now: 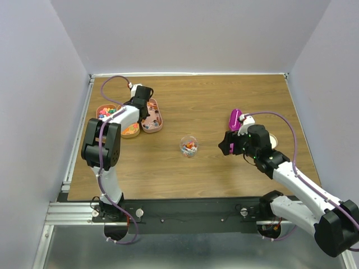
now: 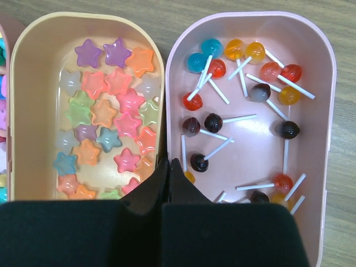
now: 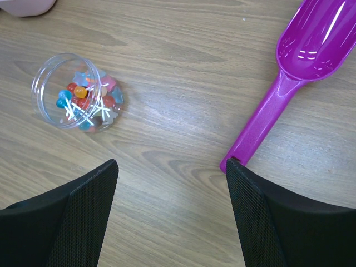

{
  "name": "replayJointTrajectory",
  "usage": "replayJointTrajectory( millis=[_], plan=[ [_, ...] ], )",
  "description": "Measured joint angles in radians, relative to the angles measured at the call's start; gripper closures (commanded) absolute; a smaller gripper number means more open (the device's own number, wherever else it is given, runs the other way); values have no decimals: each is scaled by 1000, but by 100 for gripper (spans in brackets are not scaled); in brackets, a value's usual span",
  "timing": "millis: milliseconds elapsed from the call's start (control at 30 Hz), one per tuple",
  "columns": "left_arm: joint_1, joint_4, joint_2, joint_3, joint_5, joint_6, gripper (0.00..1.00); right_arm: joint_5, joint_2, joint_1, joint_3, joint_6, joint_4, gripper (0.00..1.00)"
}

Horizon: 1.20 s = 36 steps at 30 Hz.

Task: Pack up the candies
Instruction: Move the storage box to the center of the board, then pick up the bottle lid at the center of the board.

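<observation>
Most of the candies (image 2: 128, 103) are lying in oblong trays by the far left corner of the table (image 1: 224, 95). Stars are filling the cream tray (image 2: 36, 111), and lollipops (image 2: 213, 122) are scattering across the pink tray (image 2: 250, 150) just beside it. A third tray (image 1: 104, 110) is sitting further toward the left edge. A small share is already resting in the clear jar (image 3: 78, 92), which is standing open-topped near the middle of the table.

The left gripper (image 2: 168, 167) is down at the seam between the cream and pink trays with its fingers pressed together on the pink tray's rim. Pinched like that it is probably shifting the tray, not picking.

The right gripper (image 3: 171, 167) is hanging over bare wood with its fingers spread wide and empty. The jar is lying off to one side of it, and the handle end of the magenta scoop (image 3: 286, 83) is just inside its other finger. The scoop is lying toward the right edge, bowl pointing at the far edge. This arm is likely lining up on the handle — a scoop is suiting such small sweets better than two fingers.

The left arm is covering the trays, so it may be blocking any scoop coming in. A pale rounded thing (image 3: 28, 5) is peeking in beyond the jar — what it is cannot be told.
</observation>
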Motion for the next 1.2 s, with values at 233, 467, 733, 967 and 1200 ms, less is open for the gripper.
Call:
replayJointTrajectory(
  millis=[233, 467, 733, 967, 1200],
  plan=[
    [0, -13, -17, 0, -2, 23, 100, 0, 0, 0, 0, 0, 0, 16],
    [-1, -35, -29, 0, -2, 54, 99, 0, 0, 0, 0, 0, 0, 16],
    [-1, -48, -30, 0, -2, 68, 71, 0, -1, 0, 0, 0, 0, 16],
    [-1, -46, -32, 0, -2, 68, 58, 16, -21, 0, 0, 12, 0, 11],
    [1, -71, -132, 0, 7, 76, 46, 212, -55, 0, 63, 133, -93, 0]
  ],
)
